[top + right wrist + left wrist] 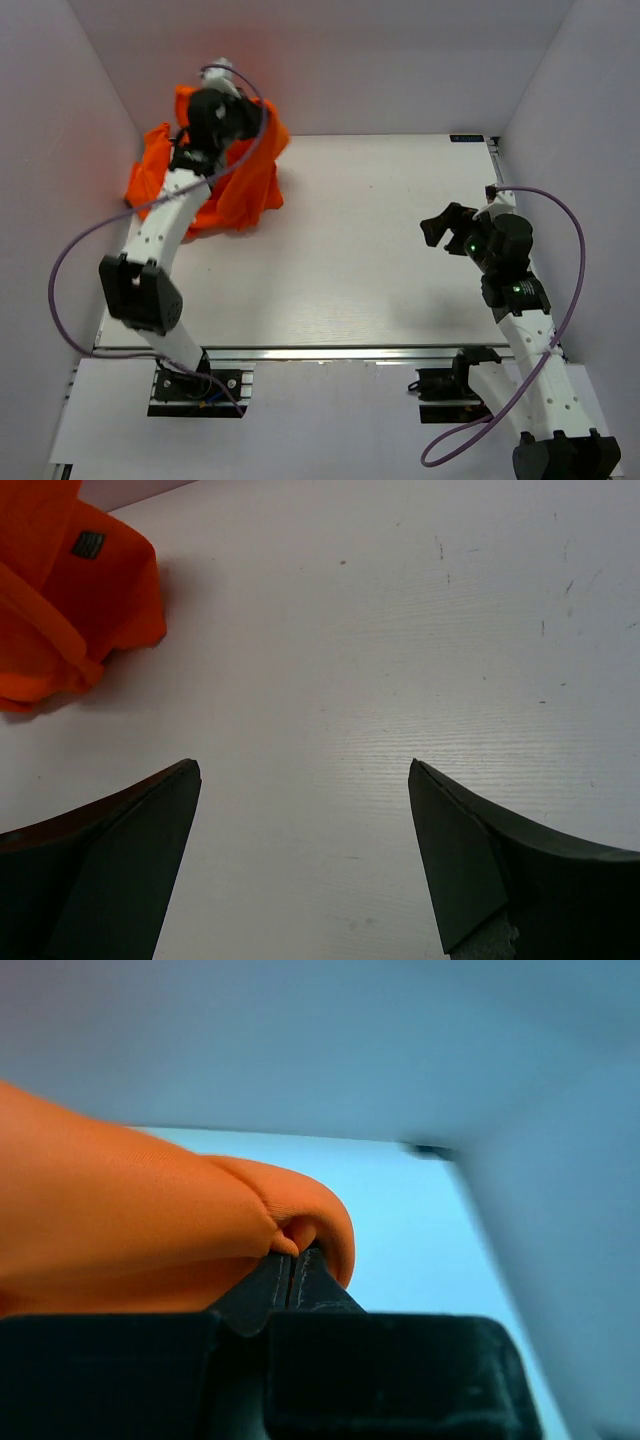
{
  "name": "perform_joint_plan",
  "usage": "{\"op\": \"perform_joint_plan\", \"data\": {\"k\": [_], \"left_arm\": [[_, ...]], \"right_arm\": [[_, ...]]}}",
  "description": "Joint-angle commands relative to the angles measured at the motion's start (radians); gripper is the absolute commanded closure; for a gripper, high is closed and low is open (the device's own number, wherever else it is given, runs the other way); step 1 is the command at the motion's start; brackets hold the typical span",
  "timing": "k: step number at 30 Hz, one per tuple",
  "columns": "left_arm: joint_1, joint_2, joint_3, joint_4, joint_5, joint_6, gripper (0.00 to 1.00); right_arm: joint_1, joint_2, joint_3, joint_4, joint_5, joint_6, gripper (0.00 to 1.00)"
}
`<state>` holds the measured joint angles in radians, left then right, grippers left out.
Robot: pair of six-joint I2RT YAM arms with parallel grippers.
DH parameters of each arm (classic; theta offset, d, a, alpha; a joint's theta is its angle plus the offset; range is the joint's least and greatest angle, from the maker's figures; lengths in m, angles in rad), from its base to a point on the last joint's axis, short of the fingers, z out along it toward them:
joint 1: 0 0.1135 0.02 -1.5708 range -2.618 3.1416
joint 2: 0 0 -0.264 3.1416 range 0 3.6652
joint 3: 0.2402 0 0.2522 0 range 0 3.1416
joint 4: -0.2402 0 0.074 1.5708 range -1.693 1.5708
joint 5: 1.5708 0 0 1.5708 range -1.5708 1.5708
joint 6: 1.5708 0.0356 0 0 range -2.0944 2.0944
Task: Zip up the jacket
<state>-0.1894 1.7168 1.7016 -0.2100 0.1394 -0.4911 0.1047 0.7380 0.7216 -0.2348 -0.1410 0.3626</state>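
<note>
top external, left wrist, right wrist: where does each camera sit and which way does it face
Top external: above and behind the bases, looking down on the table; both arms show, the left reaching the jacket.
Left wrist: on the left arm, facing along the shut left gripper pinching a jacket fold.
Right wrist: on the right arm, tilted down at the table past the open right gripper.
Shared: top external and right wrist both show jacket and table.
</note>
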Motion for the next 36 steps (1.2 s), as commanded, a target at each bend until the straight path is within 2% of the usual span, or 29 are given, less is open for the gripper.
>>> {"op": "perform_joint_plan", "data": {"k": [1,3,4,5,9,10,11,12,13,14,16,19,20,21,23,26,28,29,31,32,33,36], "left_arm": [[-0.231,-0.221,-0.224,0.205,0.21,-0.038,1.0],[-0.341,-0.339,-0.391,0.356,0.224,-0.113,1.0],[-0.367,-0.371,-0.524,0.388,0.213,-0.13,1.0],[-0.404,-0.42,-0.569,0.391,0.195,-0.141,1.0],[-0.423,-0.488,-0.709,0.169,0.111,-0.176,1.0],[-0.423,-0.499,-0.739,0.131,0.112,-0.179,0.96],[-0.423,-0.509,-0.801,0.097,0.115,-0.188,0.84],[-0.424,-0.531,-0.836,0.055,0.126,-0.201,0.63],[-0.424,-0.542,-0.868,0.043,0.141,-0.201,0.06],[-0.424,-0.551,-0.91,0.003,0.158,-0.192,0.02],[-0.424,-0.578,-0.915,-0.055,0.134,-0.173,0.02],[-0.424,-0.629,-0.861,-0.175,-0.018,-0.145,0.02],[-0.424,-0.643,-0.834,-0.208,-0.156,-0.147,0.02],[-0.423,-0.654,-0.771,-0.28,-0.237,-0.153,0.02],[-0.423,-0.684,-0.726,-0.313,-0.411,-0.156,0.02],[-0.412,-0.659,-0.646,-0.325,-0.556,-0.153,0.02],[-0.378,-0.61,-0.58,-0.324,-0.561,-0.142,0.02],[-0.365,-0.549,-0.557,-0.319,-0.558,-0.135,0.02],[-0.308,-0.475,-0.49,-0.319,-0.525,-0.127,0.02],[-0.286,-0.403,-0.465,-0.334,-0.515,-0.133,0.02],[-0.263,-0.37,-0.444,-0.339,-0.494,-0.138,0.02],[-0.197,-0.265,-0.401,-0.31,-0.486,-0.136,0.02]], "right_arm": [[-0.003,-0.026,0.001,0.035,0.024,0.041,0.11],[-0.002,-0.023,-0.011,0.032,0.066,0.065,0.11],[-0.003,-0.016,-0.008,0.019,0.113,0.091,0.11],[-0.003,-0.012,0.002,-0.007,0.13,0.095,0.11],[-0.002,0.015,0.036,-0.069,0.219,0.101,0.11],[-0.002,0.023,0.038,-0.072,0.228,0.101,0.11],[-0.002,0.026,0.039,-0.07,0.233,0.101,0.11],[-0.003,0.031,0.038,-0.057,0.228,0.101,0.11],[-0.003,0.034,0.036,-0.048,0.21,0.101,0.11],[-0.003,0.038,0.035,-0.023,0.196,0.098,0.11],[-0.002,0.044,0.029,0.006,0.117,0.082,0.11],[-0.002,0.064,0.027,0.054,-0.007,0.035,0.1],[-0.002,0.07,0.029,0.06,-0.02,0.035,0.1],[-0.003,0.087,0.03,0.061,-0.026,0.029,0.11],[-0.002,0.106,0.044,0.04,-0.043,0.012,0.1],[0.01,0.141,0.07,0.026,-0.112,-0.02,0.11],[0.044,0.162,0.088,0.025,-0.132,-0.028,0.11],[0.108,0.169,0.119,0.023,-0.124,-0.033,0.11],[0.205,0.188,0.151,0.015,-0.021,-0.042,0.11],[0.327,0.207,0.183,0.012,0.025,-0.051,0.11],[0.378,0.221,0.197,0.008,0.084,-0.053,0.11],[0.519,0.293,0.246,-0.015,0.135,-0.027,0.11]]}}
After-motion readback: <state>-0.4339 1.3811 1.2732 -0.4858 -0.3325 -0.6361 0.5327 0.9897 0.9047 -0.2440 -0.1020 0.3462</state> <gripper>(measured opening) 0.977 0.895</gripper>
